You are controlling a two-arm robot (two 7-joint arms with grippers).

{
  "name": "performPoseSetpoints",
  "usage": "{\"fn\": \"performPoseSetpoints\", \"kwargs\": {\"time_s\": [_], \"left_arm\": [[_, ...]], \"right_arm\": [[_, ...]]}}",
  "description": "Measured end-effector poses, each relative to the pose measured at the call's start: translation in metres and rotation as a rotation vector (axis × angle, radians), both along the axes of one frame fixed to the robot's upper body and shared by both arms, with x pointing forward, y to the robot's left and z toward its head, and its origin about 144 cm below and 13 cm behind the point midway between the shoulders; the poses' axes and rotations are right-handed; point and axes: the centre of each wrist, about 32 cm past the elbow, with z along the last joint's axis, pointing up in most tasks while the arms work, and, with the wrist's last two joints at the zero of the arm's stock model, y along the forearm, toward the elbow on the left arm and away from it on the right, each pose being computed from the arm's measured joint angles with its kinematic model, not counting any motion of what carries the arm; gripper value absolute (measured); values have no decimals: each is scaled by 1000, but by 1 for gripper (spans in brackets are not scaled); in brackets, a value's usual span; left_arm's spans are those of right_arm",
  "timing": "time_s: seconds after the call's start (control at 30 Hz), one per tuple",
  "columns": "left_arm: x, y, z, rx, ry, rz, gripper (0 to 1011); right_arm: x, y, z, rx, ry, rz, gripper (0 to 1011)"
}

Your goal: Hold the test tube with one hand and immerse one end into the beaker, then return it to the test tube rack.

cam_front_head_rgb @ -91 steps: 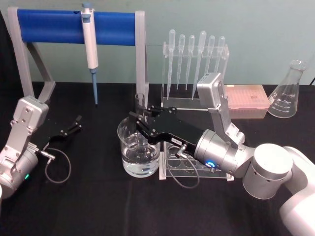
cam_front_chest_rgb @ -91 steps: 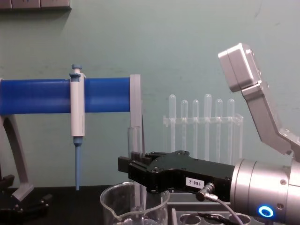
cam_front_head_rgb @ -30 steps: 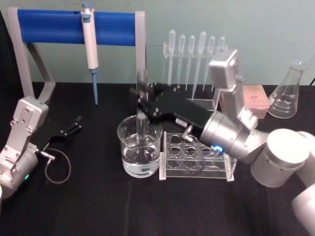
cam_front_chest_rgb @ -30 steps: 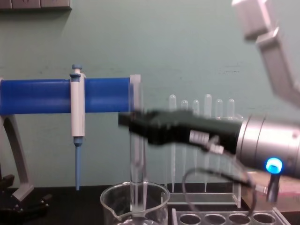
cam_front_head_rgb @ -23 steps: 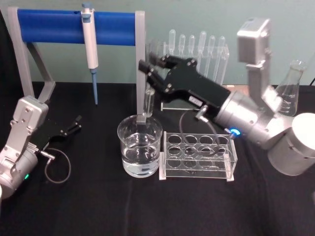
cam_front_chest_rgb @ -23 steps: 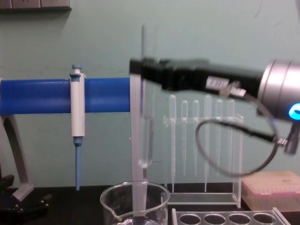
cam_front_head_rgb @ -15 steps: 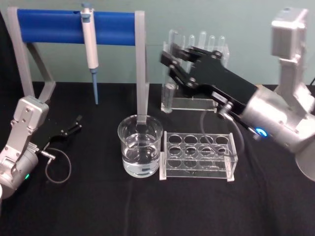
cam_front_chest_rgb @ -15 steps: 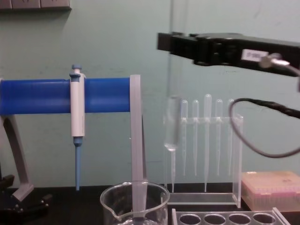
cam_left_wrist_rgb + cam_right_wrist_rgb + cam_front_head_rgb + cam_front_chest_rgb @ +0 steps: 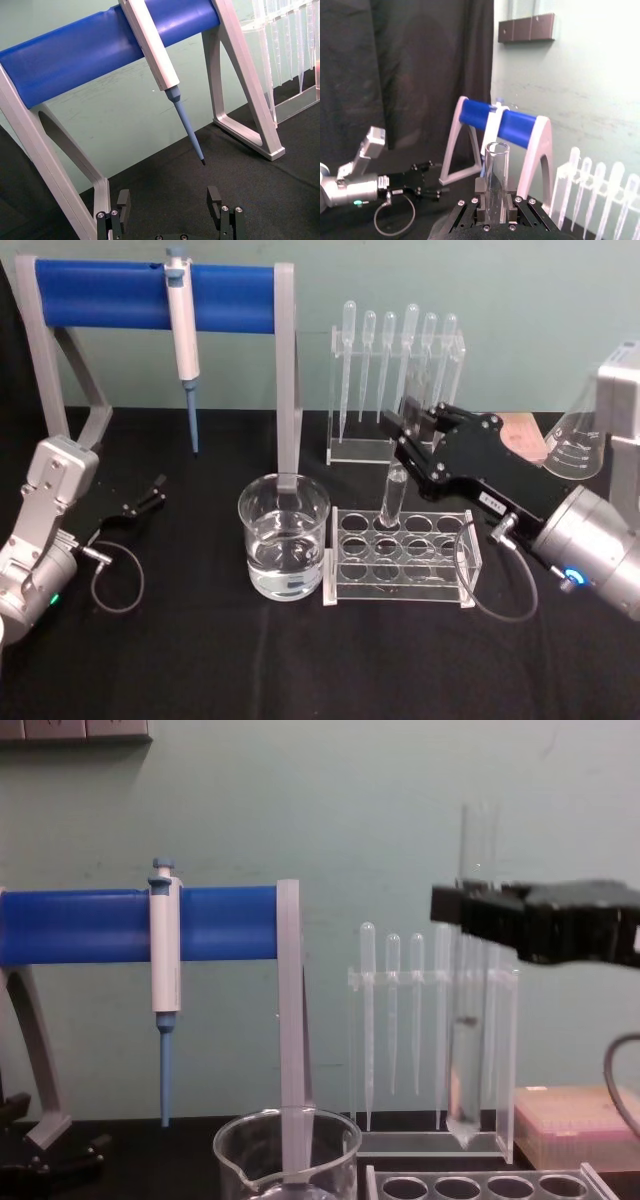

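The test tube (image 9: 392,493) is clear, glossy glass, pinched between the matt black jaws of the right gripper (image 9: 412,432), whose arm (image 9: 596,550) behind is brushed silver metal. Just below the jaws, the rack (image 9: 404,558) is clear, shiny plastic. Off to the side of the jaws, the beaker (image 9: 284,536) is smooth clear glass. The tabletop (image 9: 200,660) wears a matt black cloth. Beyond the jaws, the pipettes (image 9: 390,360) look like cloudy, translucent plastic. The left gripper (image 9: 150,493) is matt black too.
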Motion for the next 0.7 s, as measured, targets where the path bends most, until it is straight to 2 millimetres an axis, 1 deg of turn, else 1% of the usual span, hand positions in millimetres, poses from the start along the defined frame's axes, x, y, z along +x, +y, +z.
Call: {"fn": "performPoseSetpoints", "kwargs": {"time_s": [0.27,0.7], "left_arm": [[0,0,0,0,0,0,1000],[0,0,0,0,0,0,1000]], "right_arm": [[2,-3,-26,5,24,-34,225],[4,-1,-43,-2,41,-41,225]]}}
